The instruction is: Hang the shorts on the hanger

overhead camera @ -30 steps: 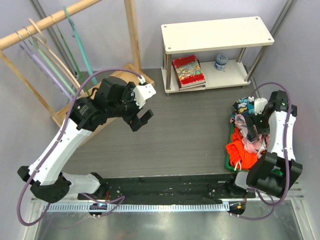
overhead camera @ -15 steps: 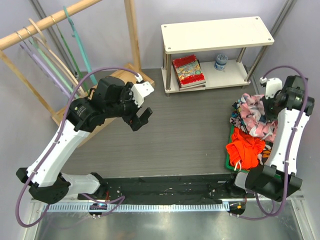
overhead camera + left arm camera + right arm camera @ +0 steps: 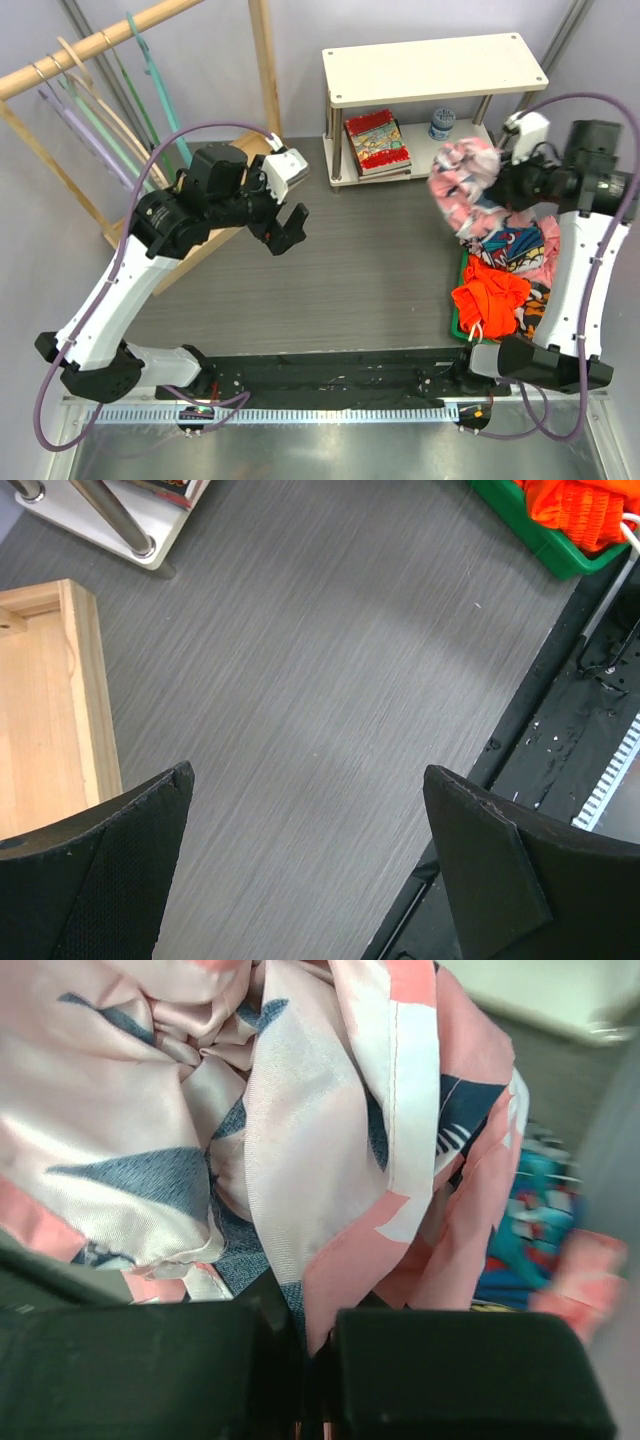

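Now clamped on the shorts (image 3: 463, 172), the right gripper (image 3: 505, 170) is holding them lifted clear of the clothes pile (image 3: 497, 285) above the bench (image 3: 350, 270), while the left gripper (image 3: 287, 232) is still hovering wide open.

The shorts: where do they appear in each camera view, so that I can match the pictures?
Top view: right of centre, the shorts bunched in the right gripper.
Left wrist view: not in it.
Right wrist view: they fill most of the picture, pinched at the bottom edge.
Shared landmark: the turquoise cloth, in the top and right wrist views only.
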Controlling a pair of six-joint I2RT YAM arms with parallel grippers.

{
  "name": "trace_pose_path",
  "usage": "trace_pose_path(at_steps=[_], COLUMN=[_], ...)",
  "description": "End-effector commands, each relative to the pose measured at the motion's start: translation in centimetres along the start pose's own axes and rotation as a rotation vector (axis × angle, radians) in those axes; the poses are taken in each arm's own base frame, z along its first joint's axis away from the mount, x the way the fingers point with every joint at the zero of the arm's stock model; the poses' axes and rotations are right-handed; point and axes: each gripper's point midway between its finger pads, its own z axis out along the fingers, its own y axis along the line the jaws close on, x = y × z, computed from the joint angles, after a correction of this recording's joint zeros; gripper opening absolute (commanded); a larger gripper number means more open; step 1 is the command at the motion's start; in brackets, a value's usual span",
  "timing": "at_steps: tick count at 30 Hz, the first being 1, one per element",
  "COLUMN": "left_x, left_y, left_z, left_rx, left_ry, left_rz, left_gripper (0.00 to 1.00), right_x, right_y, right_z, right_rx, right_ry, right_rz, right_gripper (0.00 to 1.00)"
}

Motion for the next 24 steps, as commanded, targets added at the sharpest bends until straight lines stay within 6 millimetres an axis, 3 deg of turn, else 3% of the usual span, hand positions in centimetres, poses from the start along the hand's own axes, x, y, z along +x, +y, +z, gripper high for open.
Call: trace_pose_path(at_steps=[1,3,4,6,7,9,11,14,15,17,18,24], left_x=[0.3,1.2,2.4,3.5,4.8,5.8,7.3,9.0,10.0,10.1,10.6,10.3], left_y=[-0.7,-0.8,-0.8,-1.1,-1.1,-1.2,-1.3,-2.1,-2.3,-3.0,-3.2,-3.8], left_z=[0.3,0.0,0.5,0.2,0.7,0.8,1.3,1.9,2.3,2.8,3.2,6.9], left_rx=[0.032,0.033,0.039,0.045,0.051,0.061,0.077,0.127,0.143,0.184,0.198,0.207], left_ry=[-0.033,-0.027,0.002,0.011,0.041,0.061,0.103,0.135,0.153,0.131,0.133,0.103], left_rz=[0.008,0.025,0.045,0.072,0.081,0.116,0.130,0.139,0.149,0.169,0.187,0.268], left_gripper=[0.96,0.97,0.97,0.99,0.99,1.00,0.99,0.99,1.00,1.00,1.00,1.00], right_x=[3.8,4.4,4.7,4.4,3.3,4.1,3.4,2.4,1.9,2.1,2.3,5.1], right_y=[7.5,8.5,9.8,11.1,12.4,14.1,16.4,18.0,18.3,18.4,18.1,16.1], right_z=[4.7,6.2,7.8,8.9,9.7,11.3,12.7,15.1,16.4,16.7,16.8,17.5], right_rx=[-0.274,-0.267,-0.296,-0.348,-0.390,-0.443,-0.492,-0.516,-0.553,-0.582,-0.581,-0.494], right_ry=[0.108,0.112,0.110,0.079,0.045,0.071,0.087,0.145,0.144,0.180,0.181,0.122], right_rz=[0.101,0.096,0.133,0.202,0.255,0.349,0.489,0.770,0.805,0.841,0.832,0.534], right_gripper=[0.01,0.01,0.01,0.01,0.01,0.01,0.01,0.01,0.06,0.59,0.99,0.99])
